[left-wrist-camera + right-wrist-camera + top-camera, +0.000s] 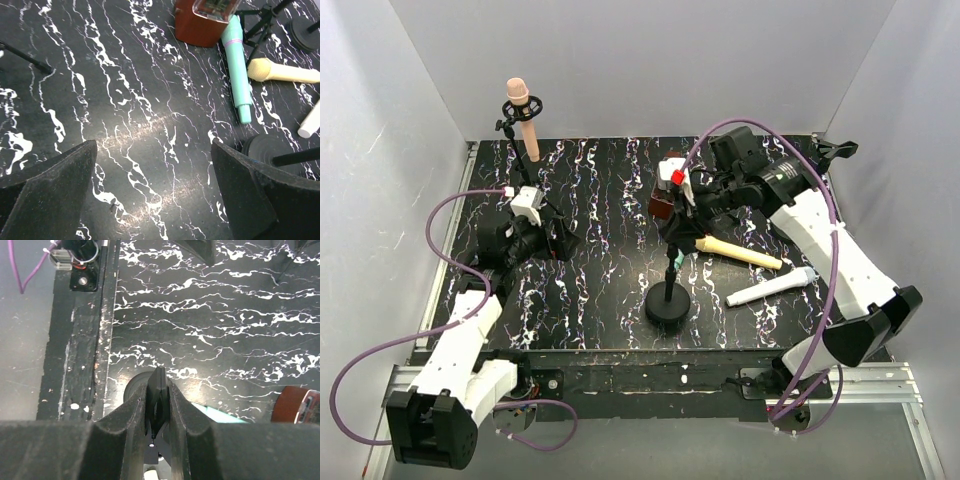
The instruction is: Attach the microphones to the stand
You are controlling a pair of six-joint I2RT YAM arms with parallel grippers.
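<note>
The black marbled table [600, 180] carries everything. The left arm [470, 340] reaches in along the left side and the right arm [840, 250] bends in from the right toward the middle.

A round-base stand [667, 305] sits near the middle of the near edge. A tripod stand [506, 124] is at the far left, and the pink mic [523, 115] sits upright in its holder. The brown metronome [662, 207] is at the centre, just beyond the right gripper.

The teal mic [237, 70] lies flat beside the metronome. The yellow mic [745, 253] lies to the right of the round-base stand. The white mic [772, 288] lies nearer than the yellow one and apart from it.

The left gripper [154, 150] hangs over bare table with its fingers spread wide and nothing between them. The right gripper [159, 384] is above the round base, its fingers pressed together on the stand's thin black clip [159, 376].
</note>
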